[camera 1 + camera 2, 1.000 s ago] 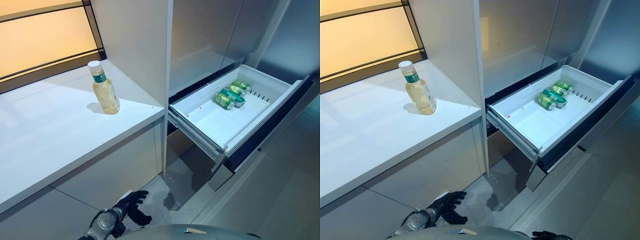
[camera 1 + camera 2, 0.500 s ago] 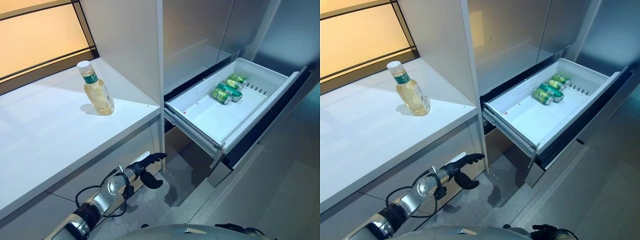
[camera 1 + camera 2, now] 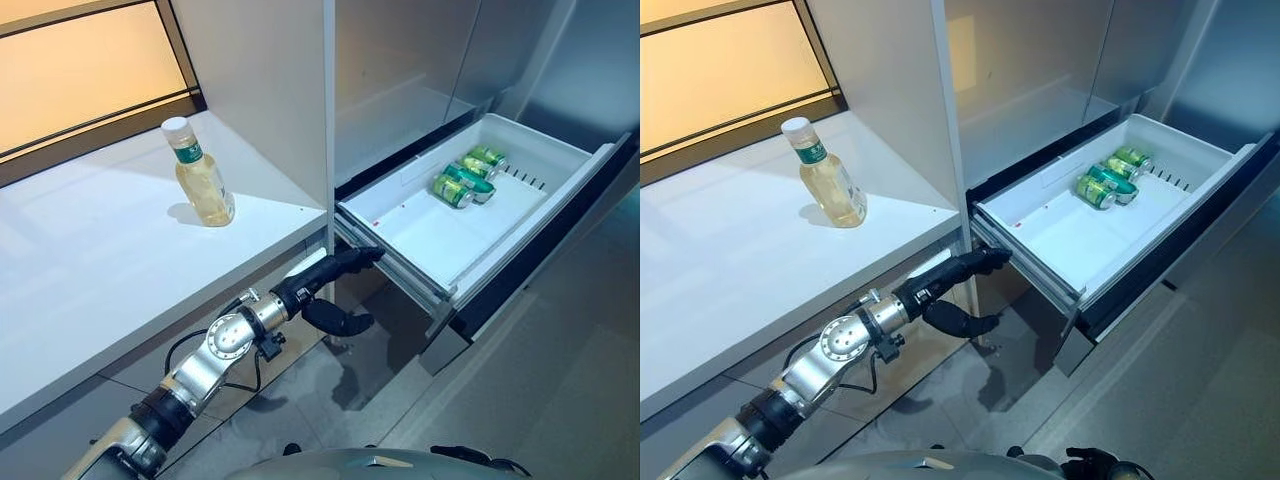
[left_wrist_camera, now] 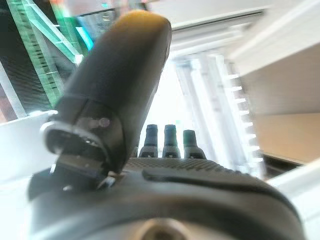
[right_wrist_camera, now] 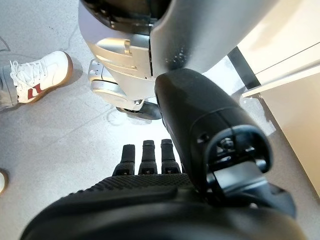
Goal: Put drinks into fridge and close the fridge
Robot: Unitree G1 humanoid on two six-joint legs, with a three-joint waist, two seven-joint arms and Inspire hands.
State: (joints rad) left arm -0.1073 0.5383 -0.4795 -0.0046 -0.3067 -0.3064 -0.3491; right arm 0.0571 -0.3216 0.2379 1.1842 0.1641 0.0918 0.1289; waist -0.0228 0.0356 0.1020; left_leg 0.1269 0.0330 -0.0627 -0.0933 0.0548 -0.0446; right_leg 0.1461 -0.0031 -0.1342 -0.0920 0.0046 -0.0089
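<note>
A clear bottle of pale yellow drink (image 3: 204,177) with a green label and white cap stands upright on the white counter (image 3: 90,270). The fridge drawer (image 3: 430,240) is pulled out, with four green cans (image 3: 462,182) lying at its far end. My left hand (image 3: 325,280) is raised in front of the counter's edge, level with the drawer's near corner, fingers straight, thumb apart, holding nothing. My right hand (image 5: 150,155) hangs low over the floor, fingers straight; only a bit of it (image 3: 1090,464) shows at the bottom of the eye views.
A tall white cabinet panel (image 3: 290,90) separates the counter from the fridge. The drawer's dark front (image 3: 540,260) juts into the grey floor space. A person's white shoe (image 5: 30,75) shows on the floor in the right wrist view.
My left hand has risen from low by the floor to the counter's edge and reached right toward the drawer's near corner. The camera has shifted slightly. Bottle and cans have not moved.
</note>
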